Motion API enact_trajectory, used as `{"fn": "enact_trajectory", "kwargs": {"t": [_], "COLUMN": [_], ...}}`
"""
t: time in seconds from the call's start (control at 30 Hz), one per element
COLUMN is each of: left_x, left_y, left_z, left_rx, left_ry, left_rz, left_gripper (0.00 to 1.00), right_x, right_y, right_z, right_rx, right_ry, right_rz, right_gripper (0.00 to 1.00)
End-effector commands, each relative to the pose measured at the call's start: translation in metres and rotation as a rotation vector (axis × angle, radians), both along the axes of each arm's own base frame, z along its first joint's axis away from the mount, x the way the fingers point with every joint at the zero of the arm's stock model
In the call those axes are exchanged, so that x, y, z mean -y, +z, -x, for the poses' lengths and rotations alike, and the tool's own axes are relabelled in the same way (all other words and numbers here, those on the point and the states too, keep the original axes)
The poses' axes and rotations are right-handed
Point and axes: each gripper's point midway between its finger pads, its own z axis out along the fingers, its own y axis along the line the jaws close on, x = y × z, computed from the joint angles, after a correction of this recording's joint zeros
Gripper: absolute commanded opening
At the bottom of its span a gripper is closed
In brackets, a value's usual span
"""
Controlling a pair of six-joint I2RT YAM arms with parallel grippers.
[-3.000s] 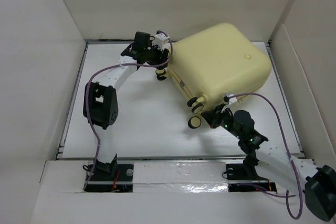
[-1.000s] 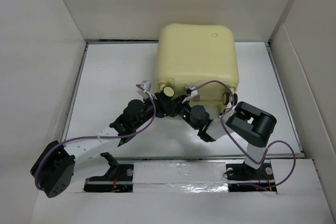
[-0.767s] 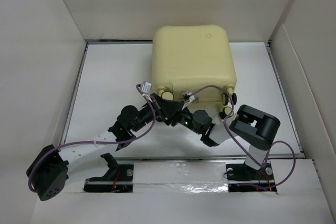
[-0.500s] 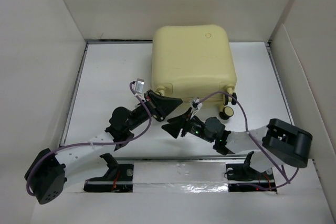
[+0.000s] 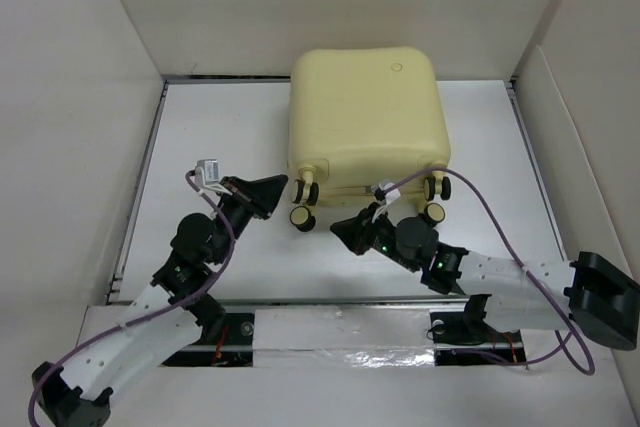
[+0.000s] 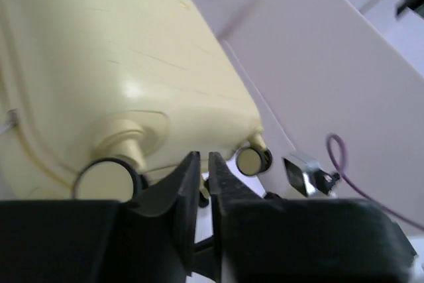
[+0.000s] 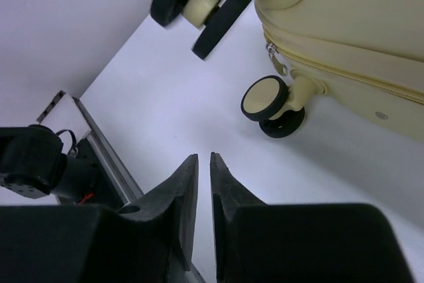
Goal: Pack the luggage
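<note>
Hovering near frame centre, left gripper (image 5: 268, 190) and right gripper (image 5: 345, 231) show jaws nearly closed, empty. Beyond, upper centre, closed pale yellow hard-shell suitcase (image 5: 366, 112) lies flat: rigid, slick, probably bulky; grab wheel stems or seam.

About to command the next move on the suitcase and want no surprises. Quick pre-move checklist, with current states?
1. Suitcase closed, flat on the table, wheels toward the arms: ok.
2. Left tool holds nothing, fingers nearly together, tip just off the near-left corner: ok.
3. Right tool holds nothing, fingers nearly together, over bare table short of the wheels: ok.
4. The two tools apart from each other: ok.
5. Zipper run along the seam looks closed; pull position: cannot tell.
6. Purple cable of the right arm loops close to the near-right wheel, snag possible: not ok.
</note>
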Motion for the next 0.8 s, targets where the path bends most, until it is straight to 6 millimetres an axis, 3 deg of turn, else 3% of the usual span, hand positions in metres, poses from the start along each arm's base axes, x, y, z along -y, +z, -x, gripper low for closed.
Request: {"fn": "enact_trajectory", "kwargs": {"t": [0.0, 0.1, 0.13, 0.27, 0.57, 0.6, 0.77], "left_x": [-0.041, -0.029, -0.03, -0.009, 0.025, 0.027, 0.037], "left_y": [-0.051, -0.084, -0.086, -0.104, -0.088, -0.089, -0.083], "left_z": [-0.017, -0.016, -0.016, -0.02, -0.028, -0.027, -0.022], "left_rx": [-0.15, -0.224, -0.227, -0.257, -0.191, -0.189, -0.146], "left_ry": [0.208, 0.137, 0.136, 0.054, -0.074, -0.086, -0.14], "left_rz": [-0.143, -0.21, -0.212, -0.26, -0.225, -0.222, -0.172], "left_gripper": [0.04, 0.0, 0.0, 0.0, 0.0, 0.0, 0.0], "right_x": [0.001, 0.008, 0.007, 0.01, 0.005, 0.006, -0.012], "right_y": [0.02, 0.024, 0.027, 0.034, 0.058, 0.063, 0.063], "right_z": [-0.006, -0.014, -0.013, -0.02, -0.032, -0.036, -0.053], "right_rx": [0.048, 0.063, 0.066, 0.074, 0.099, 0.107, 0.092], "right_ry": [-0.027, -0.056, -0.051, -0.064, -0.042, -0.045, -0.032], "right_rz": [0.033, 0.041, 0.035, 0.044, 0.016, 0.009, 0.044], "right_gripper": [0.17, 0.2, 0.2, 0.42, 0.75, 0.75, 0.95]}}
